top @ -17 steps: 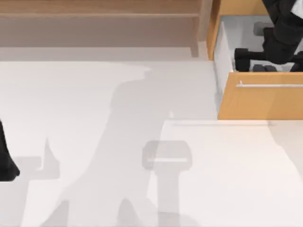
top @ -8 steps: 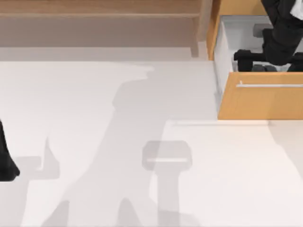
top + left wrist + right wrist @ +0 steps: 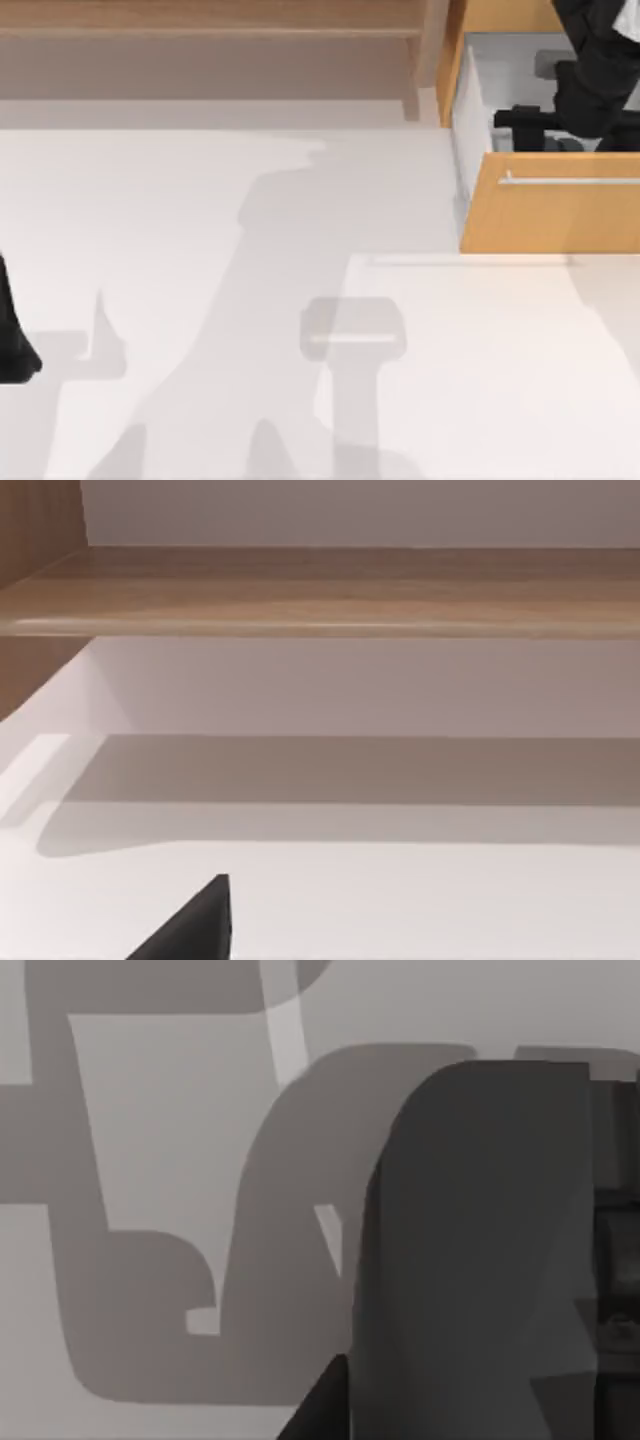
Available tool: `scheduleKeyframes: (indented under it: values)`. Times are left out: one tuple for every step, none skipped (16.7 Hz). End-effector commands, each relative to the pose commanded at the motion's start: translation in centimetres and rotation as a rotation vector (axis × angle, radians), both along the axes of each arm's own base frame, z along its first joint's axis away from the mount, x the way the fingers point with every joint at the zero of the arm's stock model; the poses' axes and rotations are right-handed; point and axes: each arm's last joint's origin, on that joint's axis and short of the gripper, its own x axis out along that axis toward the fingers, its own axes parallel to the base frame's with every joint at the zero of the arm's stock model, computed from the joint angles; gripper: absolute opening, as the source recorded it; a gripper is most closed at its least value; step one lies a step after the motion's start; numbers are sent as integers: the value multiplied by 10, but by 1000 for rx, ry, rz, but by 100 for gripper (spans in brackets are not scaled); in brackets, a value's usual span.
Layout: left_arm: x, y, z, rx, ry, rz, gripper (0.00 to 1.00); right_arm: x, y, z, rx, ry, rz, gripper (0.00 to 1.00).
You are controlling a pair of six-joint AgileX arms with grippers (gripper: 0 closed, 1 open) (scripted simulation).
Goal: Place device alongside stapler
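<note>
My right arm reaches down into the open drawer (image 3: 468,112) at the table's far right. Its black gripper (image 3: 527,122) hangs low inside, just behind the orange drawer front (image 3: 550,215). A dark grey piece beside it, by the drawer front, looks like the device (image 3: 565,145), mostly covered by the arm. In the right wrist view the dark grey blocky device (image 3: 470,1250) looms very close, with one black fingertip (image 3: 320,1410) beside it; whether they touch I cannot tell. The stapler is out of view. My left gripper (image 3: 15,345) is parked at the table's left edge.
The drawer front carries a silver handle (image 3: 570,181) and juts out over the white table (image 3: 200,200). A wooden shelf (image 3: 210,40) runs along the back, with a wooden upright (image 3: 432,60) beside the drawer. The left wrist view looks across the table toward that shelf (image 3: 320,590).
The right gripper has stayed nearly in place inside the drawer, its black fingers now closer together. The left arm has not moved.
</note>
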Motion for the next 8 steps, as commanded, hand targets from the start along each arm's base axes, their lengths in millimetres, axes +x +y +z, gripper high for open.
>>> scheduleKeyframes:
  values:
    - [0,0,0,0,0,0,100,0,0,0,0,0,0,2]
    - [0,0,0,0,0,0,100,0,0,0,0,0,0,0]
    - [0,0,0,0,0,0,100,0,0,0,0,0,0,0]
    - [0,0,0,0,0,0,100,0,0,0,0,0,0,0]
    - [0,0,0,0,0,0,100,0,0,0,0,0,0,0]
    - [0,0,0,0,0,0,100,0,0,0,0,0,0,0]
    - [0,0,0,0,0,0,100,0,0,0,0,0,0,0]
    - [0,0,0,0,0,0,100,0,0,0,0,0,0,0]
